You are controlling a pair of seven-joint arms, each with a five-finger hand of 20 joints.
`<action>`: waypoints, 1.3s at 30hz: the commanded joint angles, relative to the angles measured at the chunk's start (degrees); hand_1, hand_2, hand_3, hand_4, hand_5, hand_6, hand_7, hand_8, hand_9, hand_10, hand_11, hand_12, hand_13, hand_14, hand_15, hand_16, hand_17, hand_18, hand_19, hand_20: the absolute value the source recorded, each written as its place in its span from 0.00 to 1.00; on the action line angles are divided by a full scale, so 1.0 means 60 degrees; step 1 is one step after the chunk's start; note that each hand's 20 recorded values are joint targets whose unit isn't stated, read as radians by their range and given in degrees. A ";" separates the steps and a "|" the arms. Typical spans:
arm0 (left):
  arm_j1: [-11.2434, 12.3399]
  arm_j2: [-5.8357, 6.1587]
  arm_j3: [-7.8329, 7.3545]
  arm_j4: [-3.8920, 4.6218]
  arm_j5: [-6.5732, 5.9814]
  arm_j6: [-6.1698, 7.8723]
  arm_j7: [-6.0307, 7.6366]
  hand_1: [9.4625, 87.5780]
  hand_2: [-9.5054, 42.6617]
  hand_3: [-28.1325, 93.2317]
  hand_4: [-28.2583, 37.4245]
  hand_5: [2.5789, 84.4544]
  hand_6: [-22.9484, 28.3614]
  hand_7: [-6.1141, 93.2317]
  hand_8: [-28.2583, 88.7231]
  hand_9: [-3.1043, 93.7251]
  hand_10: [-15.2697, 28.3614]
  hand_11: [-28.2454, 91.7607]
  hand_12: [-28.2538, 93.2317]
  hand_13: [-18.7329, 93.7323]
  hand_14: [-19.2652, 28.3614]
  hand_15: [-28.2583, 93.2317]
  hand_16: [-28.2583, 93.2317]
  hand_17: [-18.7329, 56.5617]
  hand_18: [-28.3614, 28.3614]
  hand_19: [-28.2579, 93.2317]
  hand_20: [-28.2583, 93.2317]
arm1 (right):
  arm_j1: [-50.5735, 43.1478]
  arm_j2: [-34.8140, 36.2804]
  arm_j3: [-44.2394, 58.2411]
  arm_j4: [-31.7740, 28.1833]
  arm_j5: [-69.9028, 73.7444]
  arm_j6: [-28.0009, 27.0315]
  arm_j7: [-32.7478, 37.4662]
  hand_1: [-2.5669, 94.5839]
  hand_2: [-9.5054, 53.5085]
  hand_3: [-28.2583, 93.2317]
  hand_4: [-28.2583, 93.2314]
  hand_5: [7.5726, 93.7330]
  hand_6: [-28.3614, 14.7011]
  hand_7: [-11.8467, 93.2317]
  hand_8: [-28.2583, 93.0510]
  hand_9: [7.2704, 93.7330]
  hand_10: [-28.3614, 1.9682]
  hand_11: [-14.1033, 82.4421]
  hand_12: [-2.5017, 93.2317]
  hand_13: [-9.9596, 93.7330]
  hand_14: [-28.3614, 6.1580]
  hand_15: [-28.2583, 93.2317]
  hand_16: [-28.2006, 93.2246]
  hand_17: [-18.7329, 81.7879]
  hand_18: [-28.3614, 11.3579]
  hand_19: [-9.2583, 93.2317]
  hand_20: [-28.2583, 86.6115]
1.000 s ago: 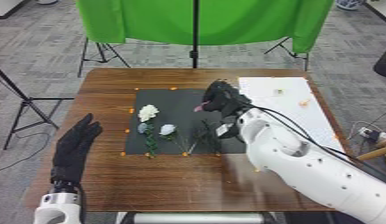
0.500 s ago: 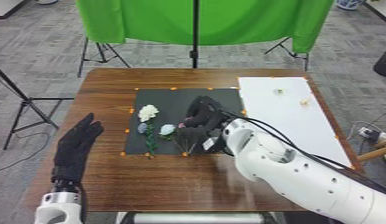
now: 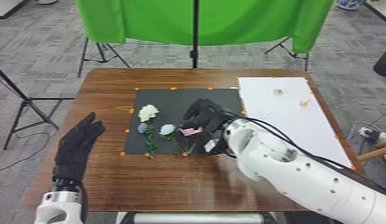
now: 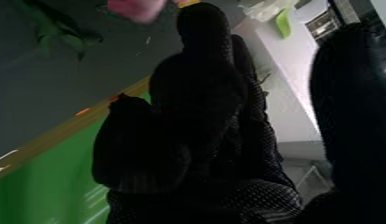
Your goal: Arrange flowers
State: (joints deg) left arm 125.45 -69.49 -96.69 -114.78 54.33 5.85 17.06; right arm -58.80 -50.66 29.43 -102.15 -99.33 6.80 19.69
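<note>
Left hand [image 3: 76, 150] first, since it's nearest: fingers straight, hanging out at the near left side of the worktop [image 3: 127, 180], away from the flowers. Moving in, there's a leafy green stem [image 3: 151, 145] on the dark mat [image 3: 163, 97], then the pink flower [image 3: 191, 131] sitting just beside the pale blue one [image 3: 167, 129]. Right hand [image 3: 203, 116] is right up against that pink bloom, and honestly I can't tell if it's clamped on the stem or has let go. That's the bit I'd worry about. If it lifts or slides off while the stem's caught on the glove, the pink one gets dragged out of line. Push too far left and it'll probably shove the pale blue flower, maybe snag those skinny stems too. A bigger bump could even knock the white flower [image 3: 149, 111] farther back. Past all that, on the white sheet [image 3: 300, 132], two small pale pieces [image 3: 305, 102] look safe unless the arm swings wide.
</note>
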 commanded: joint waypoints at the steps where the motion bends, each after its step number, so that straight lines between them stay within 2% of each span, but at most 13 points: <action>1: 0.0090 -0.0019 -0.0040 0.0013 0.0062 -0.0073 -0.0070 0.15 0.16 0.80 0.02 0.47 0.52 0.13 0.20 0.44 0.62 0.33 0.36 0.43 0.74 0.34 0.28 0.26 0.74 0.26 0.38 | -0.0451 0.0878 0.1835 -0.0907 -0.1043 0.0440 0.0330 0.35 0.00 0.73 0.09 0.66 0.64 0.24 0.17 0.85 0.49 0.39 0.27 0.96 0.68 0.68 0.52 0.81 0.42 1.00 0.68; 3: 0.0109 -0.0008 -0.0066 0.0000 0.0069 -0.0061 -0.0066 0.15 0.16 0.80 0.02 0.47 0.52 0.13 0.20 0.44 0.62 0.33 0.36 0.43 0.74 0.35 0.28 0.26 0.74 0.26 0.38 | -0.0546 0.1178 0.2312 -0.0828 -0.1775 0.1026 0.1053 0.36 0.00 0.73 0.10 0.67 0.64 0.24 0.17 0.84 0.47 0.38 0.27 0.95 0.66 0.68 0.52 0.79 0.39 1.00 0.68; 4: 0.0134 -0.0003 -0.0078 -0.0013 0.0059 -0.0040 -0.0054 0.15 0.16 0.80 0.03 0.47 0.52 0.13 0.20 0.44 0.62 0.33 0.36 0.43 0.74 0.34 0.28 0.26 0.74 0.26 0.38 | -0.0506 0.1306 0.2450 -0.0623 -0.2085 0.1368 0.1360 0.38 0.00 0.74 0.10 0.67 0.64 0.24 0.17 0.81 0.46 0.37 0.27 0.93 0.65 0.69 0.51 0.78 0.38 1.00 0.68; 5: 0.0157 -0.0009 -0.0100 -0.0026 0.0057 -0.0026 -0.0071 0.15 0.16 0.80 0.03 0.47 0.52 0.13 0.20 0.44 0.62 0.33 0.36 0.43 0.74 0.34 0.28 0.26 0.74 0.26 0.38 | -0.0489 0.1400 0.2674 -0.0418 -0.2391 0.1309 0.1685 0.40 0.00 0.75 0.09 0.65 0.63 0.24 0.17 0.74 0.43 0.35 0.26 0.91 0.62 0.69 0.51 0.75 0.37 0.99 0.66; 10: 0.0184 -0.0014 -0.0090 -0.0035 0.0050 -0.0001 -0.0072 0.15 0.16 0.80 0.03 0.47 0.52 0.13 0.20 0.44 0.62 0.33 0.36 0.43 0.74 0.34 0.28 0.26 0.74 0.26 0.38 | -0.0311 0.1826 0.3409 0.0713 -0.3502 -0.0669 0.3144 0.41 0.00 0.77 0.09 0.47 0.55 0.20 0.19 0.48 0.32 0.23 0.24 0.84 0.58 0.70 0.49 0.70 0.34 0.98 0.63; 12: 0.0157 -0.0027 -0.0067 -0.0019 0.0070 -0.0007 -0.0035 0.15 0.16 0.80 0.03 0.47 0.52 0.13 0.20 0.44 0.62 0.33 0.36 0.43 0.74 0.34 0.28 0.26 0.74 0.26 0.38 | -0.0223 0.1934 0.3518 0.1160 -0.3341 -0.1464 0.3421 0.41 0.00 0.77 0.08 0.43 0.53 0.18 0.19 0.42 0.30 0.20 0.24 0.83 0.56 0.70 0.48 0.70 0.33 0.97 0.63; 16: 0.0120 -0.0042 -0.0057 -0.0037 0.0099 0.0008 -0.0056 0.15 0.16 0.80 0.03 0.47 0.52 0.13 0.20 0.44 0.62 0.33 0.36 0.43 0.74 0.34 0.28 0.26 0.74 0.26 0.38 | -0.0044 0.1998 0.3316 0.2176 -0.3111 -0.2144 0.3647 0.40 0.00 0.77 0.08 0.38 0.54 0.16 0.20 0.36 0.28 0.18 0.22 0.82 0.54 0.69 0.47 0.69 0.32 0.97 0.63; 22: 0.0088 -0.0084 -0.0035 -0.0033 0.0104 0.0049 -0.0084 0.15 0.16 0.80 0.03 0.47 0.52 0.13 0.20 0.44 0.62 0.33 0.36 0.43 0.74 0.34 0.28 0.26 0.74 0.26 0.38 | -0.0301 0.1809 0.3463 0.3407 -0.2787 -0.2294 0.3888 0.41 0.00 0.76 0.07 0.38 0.64 0.17 0.19 0.40 0.37 0.19 0.20 0.83 0.56 0.69 0.46 0.69 0.32 0.97 0.62; 26: 0.0174 -0.0111 -0.0063 -0.0058 0.0083 0.0091 -0.0054 0.15 0.16 0.80 0.03 0.47 0.52 0.13 0.20 0.44 0.62 0.33 0.36 0.43 0.74 0.35 0.28 0.26 0.74 0.26 0.38 | -0.0580 0.1841 0.3423 0.3770 -0.2871 -0.1814 0.3571 0.44 0.00 0.76 0.06 0.42 0.67 0.20 0.18 0.46 0.41 0.21 0.20 0.86 0.59 0.69 0.46 0.72 0.33 0.97 0.62; 30: 0.0187 -0.0114 -0.0066 -0.0068 0.0096 0.0090 -0.0032 0.15 0.16 0.80 0.03 0.47 0.52 0.13 0.20 0.44 0.62 0.33 0.36 0.43 0.74 0.35 0.28 0.26 0.74 0.26 0.38 | -0.0839 0.1850 0.3356 0.3985 -0.2755 -0.0815 0.3049 0.49 0.00 0.76 0.05 0.48 0.72 0.23 0.16 0.54 0.52 0.23 0.19 0.89 0.66 0.69 0.46 0.75 0.38 0.99 0.61; 33: 0.0181 -0.0121 -0.0053 -0.0067 0.0093 0.0069 -0.0027 0.15 0.16 0.80 0.03 0.47 0.52 0.13 0.20 0.44 0.62 0.33 0.36 0.44 0.73 0.35 0.28 0.26 0.74 0.26 0.38 | -0.0853 0.1834 0.3189 0.4003 -0.3000 -0.0368 0.2992 0.51 0.00 0.77 0.04 0.51 0.73 0.25 0.15 0.58 0.52 0.25 0.19 0.92 0.69 0.69 0.47 0.77 0.42 1.00 0.61; 37: 0.0183 -0.0119 -0.0053 -0.0069 0.0091 0.0062 -0.0017 0.16 0.16 0.80 0.03 0.47 0.52 0.13 0.20 0.44 0.62 0.33 0.36 0.43 0.74 0.35 0.28 0.26 0.74 0.26 0.38 | -0.0695 0.1785 0.3011 0.3972 -0.3020 -0.0298 0.3073 0.51 0.00 0.78 0.04 0.49 0.70 0.25 0.15 0.59 0.54 0.26 0.19 0.93 0.71 0.68 0.47 0.78 0.44 1.00 0.61; 39: 0.0200 -0.0126 -0.0054 -0.0073 0.0079 0.0058 -0.0013 0.15 0.16 0.80 0.03 0.47 0.52 0.13 0.20 0.44 0.62 0.33 0.36 0.43 0.74 0.35 0.28 0.26 0.74 0.26 0.38 | -0.0658 0.1788 0.2955 0.3953 -0.2938 -0.0223 0.3076 0.49 0.00 0.78 0.04 0.48 0.64 0.24 0.16 0.59 0.46 0.25 0.19 0.93 0.71 0.68 0.47 0.79 0.45 1.00 0.60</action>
State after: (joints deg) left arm 125.85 -69.72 -97.06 -115.05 54.56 6.00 17.16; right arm -63.57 -39.69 47.95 -77.87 -115.97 5.85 37.57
